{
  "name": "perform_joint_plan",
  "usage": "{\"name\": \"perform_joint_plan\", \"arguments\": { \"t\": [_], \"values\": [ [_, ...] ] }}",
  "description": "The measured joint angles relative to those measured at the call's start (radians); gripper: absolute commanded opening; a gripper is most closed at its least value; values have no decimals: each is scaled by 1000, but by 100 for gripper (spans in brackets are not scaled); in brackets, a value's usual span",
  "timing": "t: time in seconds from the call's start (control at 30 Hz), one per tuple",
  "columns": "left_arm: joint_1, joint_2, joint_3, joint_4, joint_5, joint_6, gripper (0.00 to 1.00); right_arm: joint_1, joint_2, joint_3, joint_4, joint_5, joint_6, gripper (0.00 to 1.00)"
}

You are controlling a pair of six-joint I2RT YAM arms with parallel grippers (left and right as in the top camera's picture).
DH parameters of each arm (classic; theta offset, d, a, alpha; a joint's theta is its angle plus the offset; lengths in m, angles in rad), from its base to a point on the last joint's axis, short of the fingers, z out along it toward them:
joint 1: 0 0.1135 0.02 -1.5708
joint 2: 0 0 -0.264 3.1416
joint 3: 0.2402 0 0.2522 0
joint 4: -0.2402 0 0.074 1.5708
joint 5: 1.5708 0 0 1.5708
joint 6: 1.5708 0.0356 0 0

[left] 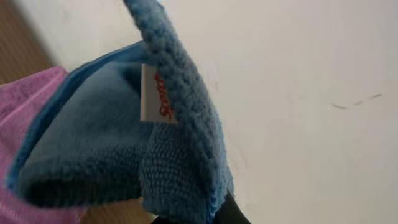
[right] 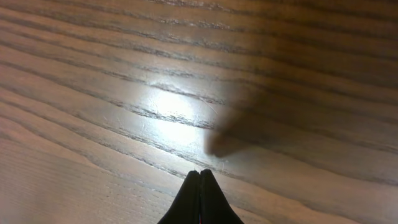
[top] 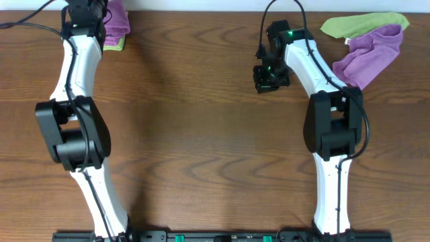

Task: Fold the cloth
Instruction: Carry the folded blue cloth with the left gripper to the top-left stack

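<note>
left wrist: cloth [left: 112,155] pinched in left pincer [left: 200,218]; right pincer [right: 200,174] closed.

Left arm [top: 69,67] and right arm [top: 310,67] are built alike: white links, bulky black joint housings [top: 70,131]. Black cables [top: 27,25] are routed along both. Green LEDs [top: 289,33] are lit on right wrist. Right gripper [right: 200,173] is finished black, tapered.
</note>
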Motion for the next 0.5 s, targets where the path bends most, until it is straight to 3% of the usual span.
{"name": "perform_joint_plan", "arguments": {
  "t": [0.33, 0.37, 0.4, 0.43, 0.5],
  "values": [
    [7, 103, 0, -148, 1, 3, 8, -12, 0, 0, -7, 0, 0, 2],
    [10, 103, 0, -146, 0, 6, 29, -12, 0, 0, -8, 0, 0, 1],
    [12, 103, 0, -146, -1, 8, 66, -12, 0, 0, -8, 0, 0, 2],
    [14, 103, 0, -146, 0, 6, 95, -12, 0, 0, -8, 0, 0, 1],
    [21, 103, 0, -148, 6, 6, 95, -12, 0, 0, -8, 0, 0, 2]
  ]
}}
